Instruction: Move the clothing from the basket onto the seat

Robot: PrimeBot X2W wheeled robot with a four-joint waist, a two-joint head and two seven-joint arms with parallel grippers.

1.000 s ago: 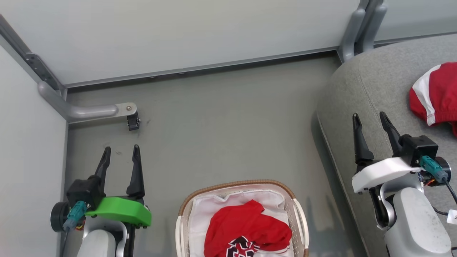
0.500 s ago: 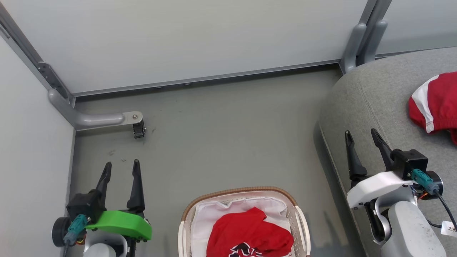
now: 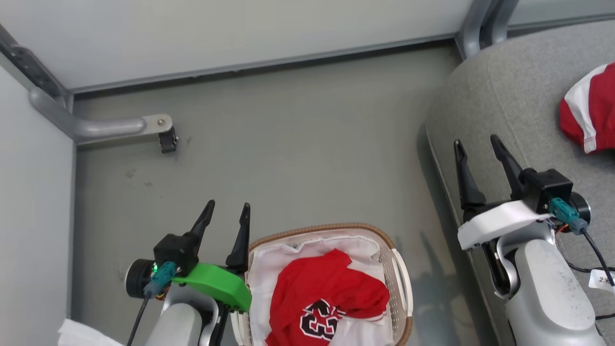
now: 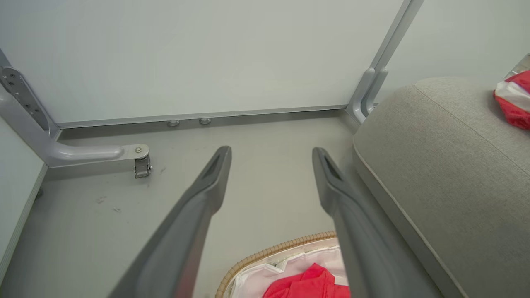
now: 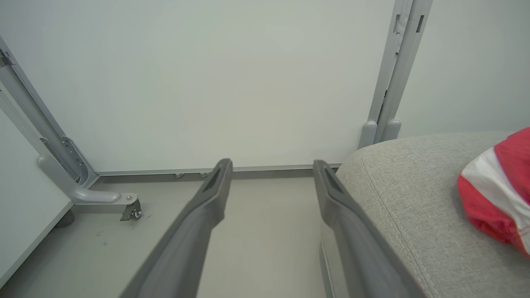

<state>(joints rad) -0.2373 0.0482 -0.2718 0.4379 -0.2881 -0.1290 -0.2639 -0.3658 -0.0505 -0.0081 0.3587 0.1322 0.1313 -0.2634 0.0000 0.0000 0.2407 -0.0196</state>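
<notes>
One castor foot [image 3: 166, 140] beyond basket [image 3: 312, 228]; seat [image 3: 509, 96] rightward.

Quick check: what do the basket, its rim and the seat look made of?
Basket: probably white plastic, slightly glossy, walls dotted with small holes. Rim: brown, braided look, perhaps rattan or imitation. Seat: grey matte upholstery fabric, coarse weave and a stitched seam showing.

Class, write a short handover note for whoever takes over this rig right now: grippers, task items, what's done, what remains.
Left gripper: open, empty, by the white perforated plastic basket.
Right gripper: open, empty, at the edge of the large grey fabric seat.
Done: red shorts with a white stripe lie on the seat.
Left: red jersey numbered 23 lies in the basket; lift it onto the seat.
</notes>
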